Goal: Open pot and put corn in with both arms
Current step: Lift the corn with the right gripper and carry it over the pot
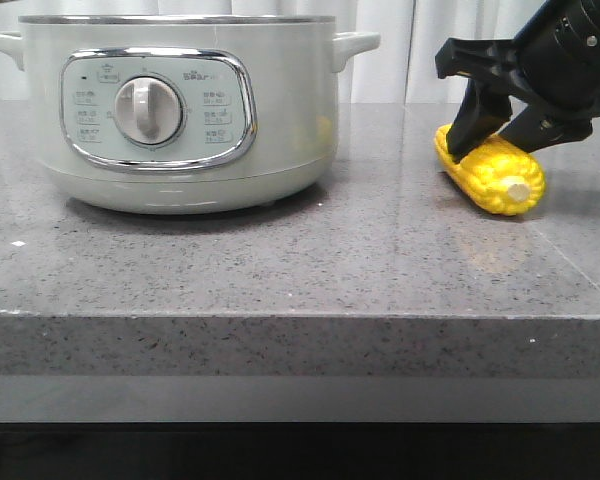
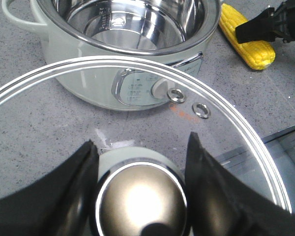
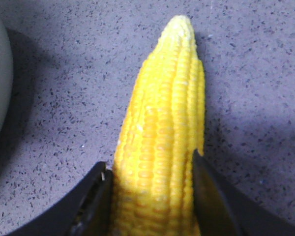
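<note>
The pot stands lidless at the table's left, and the left wrist view looks down into the steel bowl of the pot. My left gripper is shut on the round metal knob of the glass lid and holds it in the air, in front of the pot. It is out of the front view. The corn lies on the table to the right. My right gripper is shut on the corn, a finger against each side, in the right wrist view.
The speckled grey table ends in a front edge close to the camera. A white curtain hangs behind. Through the lid, a grey ledge shows beside the table. The corn lies about a hand's width from the pot's right side.
</note>
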Controlling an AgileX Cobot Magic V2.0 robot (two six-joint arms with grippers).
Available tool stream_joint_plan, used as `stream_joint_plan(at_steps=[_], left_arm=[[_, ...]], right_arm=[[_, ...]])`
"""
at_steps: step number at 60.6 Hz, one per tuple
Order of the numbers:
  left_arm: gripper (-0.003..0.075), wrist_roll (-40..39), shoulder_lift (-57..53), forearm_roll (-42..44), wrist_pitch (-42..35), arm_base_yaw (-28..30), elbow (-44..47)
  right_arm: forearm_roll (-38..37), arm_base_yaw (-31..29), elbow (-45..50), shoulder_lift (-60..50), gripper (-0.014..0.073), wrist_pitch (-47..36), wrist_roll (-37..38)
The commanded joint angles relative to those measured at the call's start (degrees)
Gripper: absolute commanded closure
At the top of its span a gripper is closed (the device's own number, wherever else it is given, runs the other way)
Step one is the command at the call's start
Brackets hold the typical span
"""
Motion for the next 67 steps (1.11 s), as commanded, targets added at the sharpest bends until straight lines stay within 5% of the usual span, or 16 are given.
stream_joint_plan(at_steps=[1,26,49,67], left_arm=[[0.0533,-0.21,-0.39,-1.36,-7.36,-0.24,-1.99],[0.0533,-0.21,-0.39,-1.36,-7.36,-0.24,-1.99],[0.0533,-0.21,-0.39,-1.36,-7.36,-0.24,-1.99],[0.0533,-0.21,-0.39,-1.36,-8.41,-0.24,-1.99]], right_arm=[[0.47,-0.03,-1.94,-2.61,0.0397,-3.75,-0.37],[0.30,2.19,-18.44,-8.66,0.0398,0.91,-1.31],[0.30,16.49,-43.21,7.12,0.0398,10.07,-2.51],[-0.15,19.49,-45.65,14.02,0.0398,16.55,-2.51]])
